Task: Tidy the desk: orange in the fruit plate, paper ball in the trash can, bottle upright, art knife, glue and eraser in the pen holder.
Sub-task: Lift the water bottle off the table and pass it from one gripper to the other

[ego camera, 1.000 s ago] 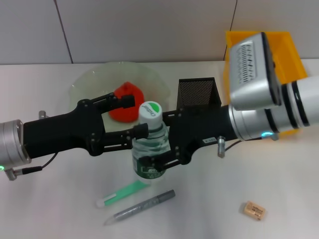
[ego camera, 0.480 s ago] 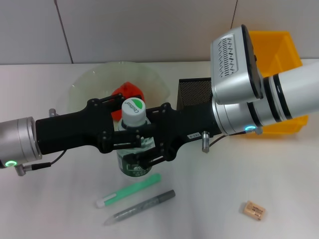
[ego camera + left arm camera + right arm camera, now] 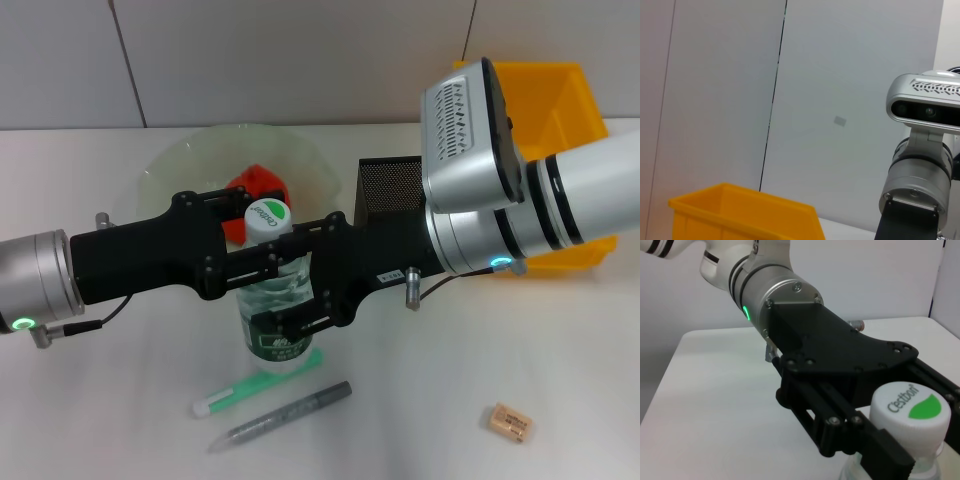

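My left gripper and my right gripper meet from opposite sides on the bottle, each closed against it, the left one just under the white cap and the right one lower, at the green label; the bottle stands nearly upright with its base on or just above the desk, which of the two I cannot tell; the right wrist view shows the left gripper's dark finger pressed beside the cap. Risk, as I judge it: with two grips at different heights, releasing one before the other could lever the bottle over, and a release while the base is not flat would tip it onto the green glue stick and the grey art knife lying just in front of it, scattering both; the bottle's thin clear wall may also buckle under the squeeze and slip. Just behind the bottle lies the fruit plate with the orange already in it; the black mesh pen holder stands to the right of the plate, and the yellow trash can beyond it at the far right; the eraser lies well apart at the near right. The desk is plain white and flat; behind it runs a pale grey panelled wall with dark seams.
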